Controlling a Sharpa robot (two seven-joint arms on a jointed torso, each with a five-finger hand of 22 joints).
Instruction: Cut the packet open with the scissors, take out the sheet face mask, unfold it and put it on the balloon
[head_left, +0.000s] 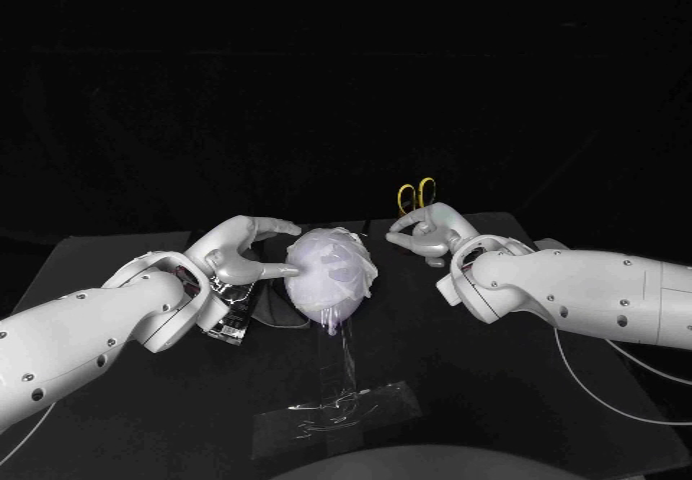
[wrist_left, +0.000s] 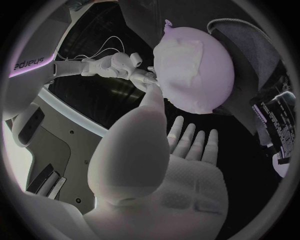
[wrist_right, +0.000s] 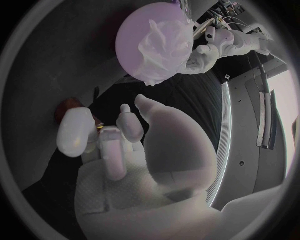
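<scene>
Balloon (head_left: 310, 292): read as thin rubber, smooth, slight sheen. Sheet face mask (head_left: 340, 255) on it: soft cloth, wrinkled, wet look. Tape (head_left: 339, 410), lower centre of the frame: clear glossy film, creased. Scissors (head_left: 417, 195): handles seen as yellow plastic. Tabletop (head_left: 548, 400): matt black. Left robot hand (head_left: 238, 262) and right robot hand (head_left: 433, 235): satin silver finish; palm pad (wrist_left: 187, 200) finely textured. Arm shells (head_left: 606, 290): smooth white plastic.

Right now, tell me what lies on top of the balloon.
A crumpled white face mask lies over the balloon, bunched in folds. The left hand touches the balloon's side. The balloon's skin beneath the mask is covered.
</scene>
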